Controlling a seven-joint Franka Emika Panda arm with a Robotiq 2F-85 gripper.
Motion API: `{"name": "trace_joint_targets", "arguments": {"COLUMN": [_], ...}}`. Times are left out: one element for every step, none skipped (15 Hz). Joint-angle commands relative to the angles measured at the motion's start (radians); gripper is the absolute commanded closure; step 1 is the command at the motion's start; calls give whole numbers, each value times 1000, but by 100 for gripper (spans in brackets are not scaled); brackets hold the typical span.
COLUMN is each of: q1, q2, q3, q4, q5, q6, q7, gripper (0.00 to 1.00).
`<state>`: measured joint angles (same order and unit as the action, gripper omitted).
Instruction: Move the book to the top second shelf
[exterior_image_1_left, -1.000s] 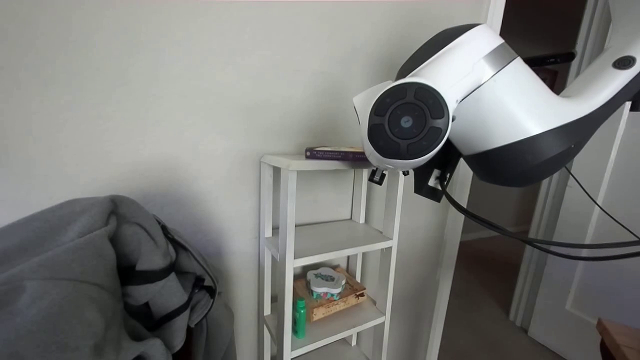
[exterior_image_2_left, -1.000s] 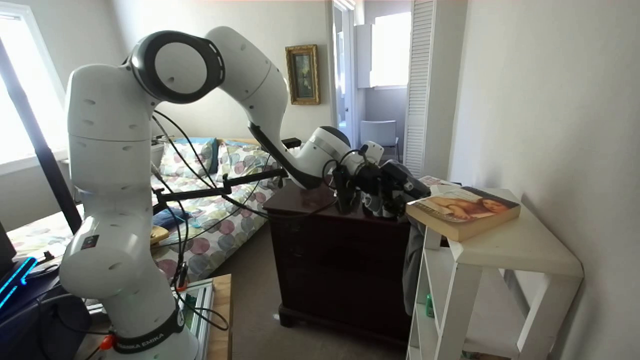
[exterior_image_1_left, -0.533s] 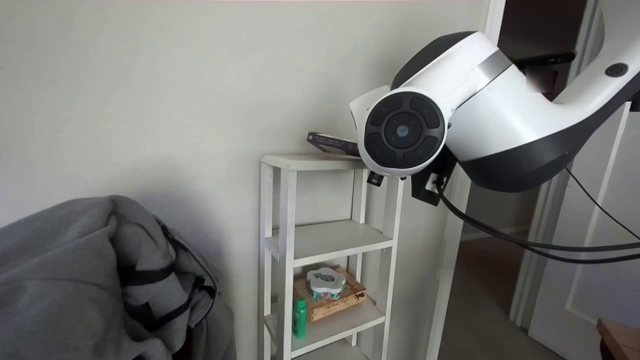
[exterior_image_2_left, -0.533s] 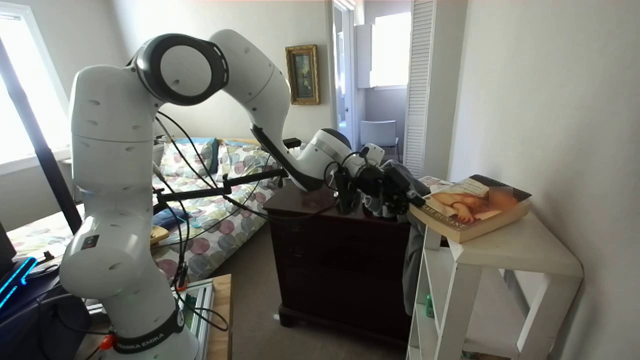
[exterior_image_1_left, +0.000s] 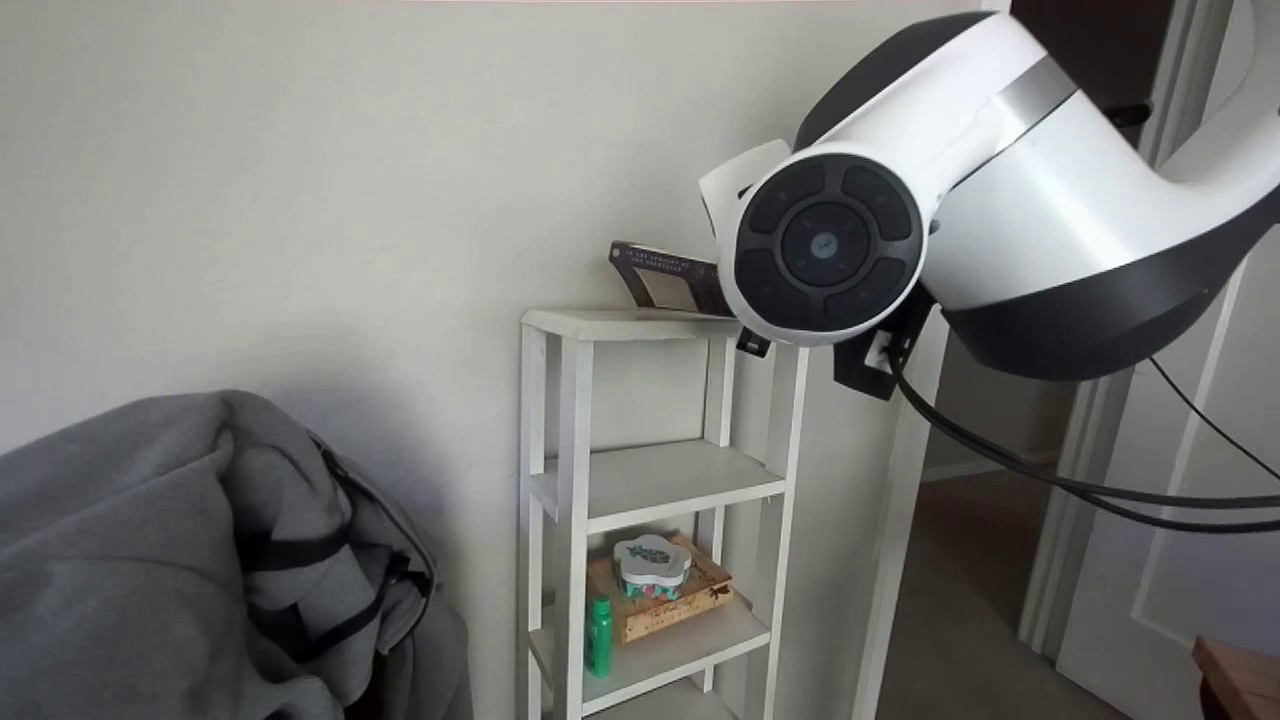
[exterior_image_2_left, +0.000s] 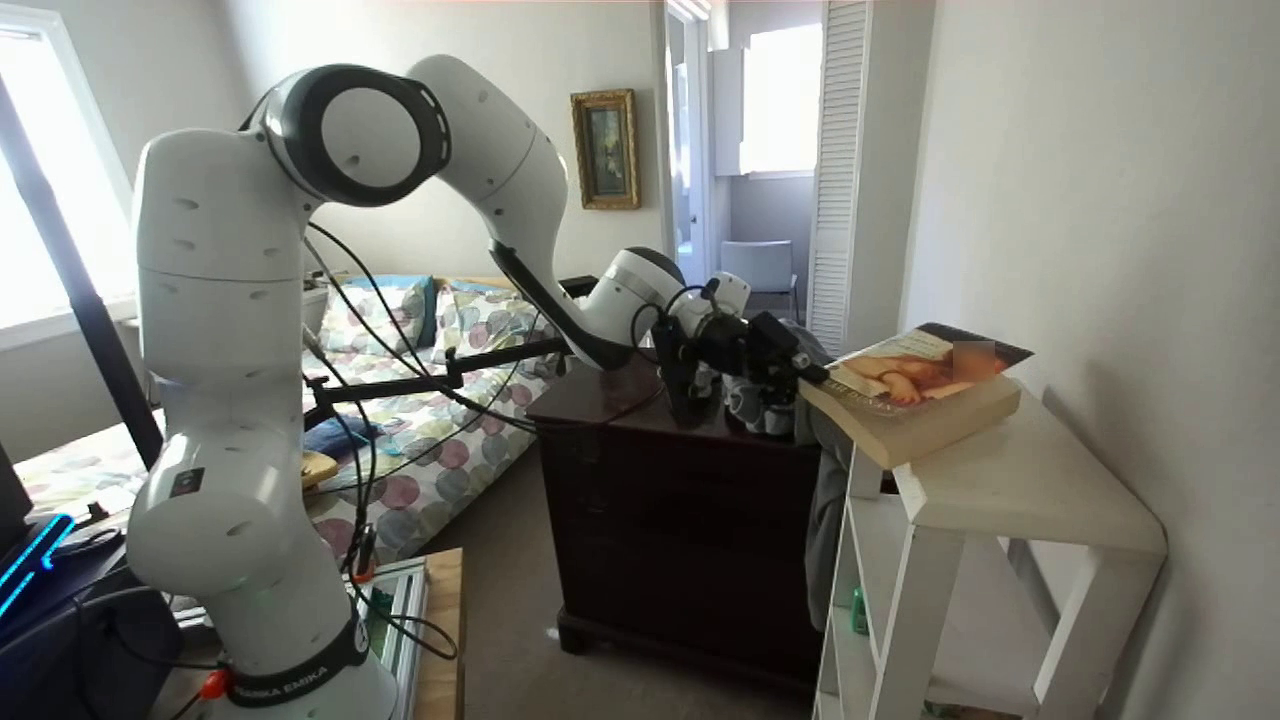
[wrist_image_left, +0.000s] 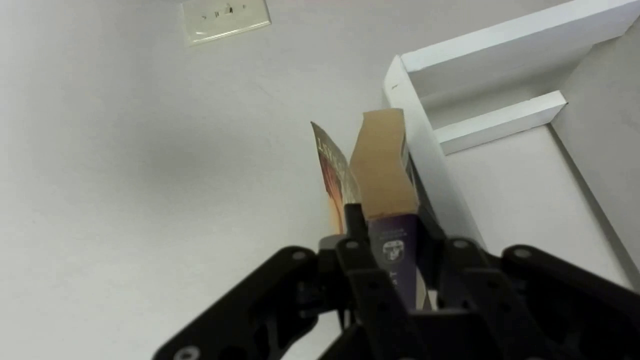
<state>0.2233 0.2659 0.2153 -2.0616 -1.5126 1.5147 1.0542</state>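
The book (exterior_image_1_left: 662, 262) is tilted above the topmost white board, its far end raised in an exterior view. Its illustrated cover (exterior_image_2_left: 890, 375) stands partly apart from the tan pages, which also show in the wrist view (wrist_image_left: 382, 165). My gripper (wrist_image_left: 392, 225) is shut on the book at the purple spine, one finger on each side. In an exterior view the gripper (exterior_image_2_left: 812, 374) holds the near end; in the other exterior picture the wrist mostly hides it. Whether the book's lower edge touches the board is unclear. The top second shelf (exterior_image_1_left: 660, 478) is a bare white board below.
The topmost board (exterior_image_2_left: 1040, 490) is under the book, close to the wall. A lower board holds a wooden box (exterior_image_1_left: 680, 615), a flowered tin (exterior_image_1_left: 652, 562) and a green bottle (exterior_image_1_left: 599, 637). Four white posts (exterior_image_1_left: 573, 450) frame the shelves. A dark dresser (exterior_image_2_left: 680, 520) stands beside the unit.
The book has gone from lying flat on the topmost board to tilted, with its far end raised. It and my gripper have shifted back a little toward the robot. The cover has spread from the pages.
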Motion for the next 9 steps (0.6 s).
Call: {"name": "trace_joint_targets", "arguments": {"q1": [51, 63, 74, 84, 94, 101, 109, 115, 121], "q2": [-73, -84, -92, -101, -109, -117, -123, -129, -134], "q3": [40, 53, 65, 75, 86, 95, 104, 112, 120], "q4": [-45, -59, -68, -82, -99, -113, -130, -147, -165], "q5": [3, 0, -2, -2, -1, -2, -2, -2, -4], "q6": [-61, -67, -73, -73, -71, -70, -71, -65, -63], "q7": [-47, -58, -70, -83, -92, -103, -112, -120, -125], "gripper": [91, 91, 91, 91, 91, 91, 91, 91, 91]}}
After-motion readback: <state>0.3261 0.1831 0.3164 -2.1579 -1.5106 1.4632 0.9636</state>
